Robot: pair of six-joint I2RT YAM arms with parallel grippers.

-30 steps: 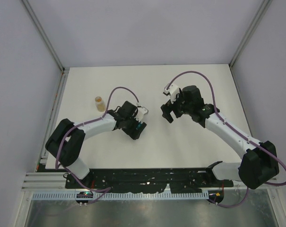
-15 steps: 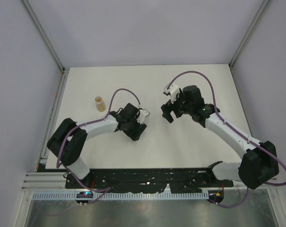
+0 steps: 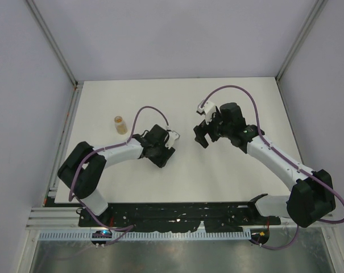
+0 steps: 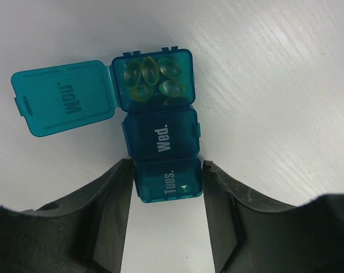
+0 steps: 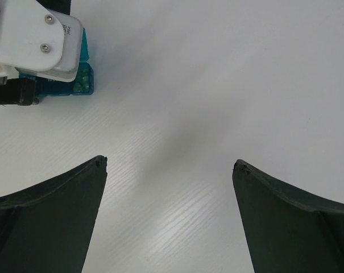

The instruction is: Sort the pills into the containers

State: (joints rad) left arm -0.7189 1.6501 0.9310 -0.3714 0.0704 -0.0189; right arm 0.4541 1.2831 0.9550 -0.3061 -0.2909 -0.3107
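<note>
Close view from the left wrist: a teal strip [image 4: 160, 139] of three joined pill boxes lies flat on the white desk [image 4: 274, 85], a little left of centre and in front of the left arm. The left hand [image 4: 166, 165] is narrowed onto the near box, marked "Tues.", with a dark finger against each side. The middle box, "Wed.", is closed. The far box has its lid [image 4: 63, 96] folded flat to the left and holds about five oval pills [image 4: 152, 77], which look yellow-green through the plastic. The right hand [image 5: 169, 162] hangs wide and empty over bare desk, near the strip's far end. A small tan vial [image 3: 121, 124] stands well apart at the far left; from above it is too small to tell if any pills remain inside. One box looks filled, so this is likely the step of steadying the strip. The next move probably calls for a firm, level hold while a closed lid is flipped open without spilling the uncovered pills.
</note>
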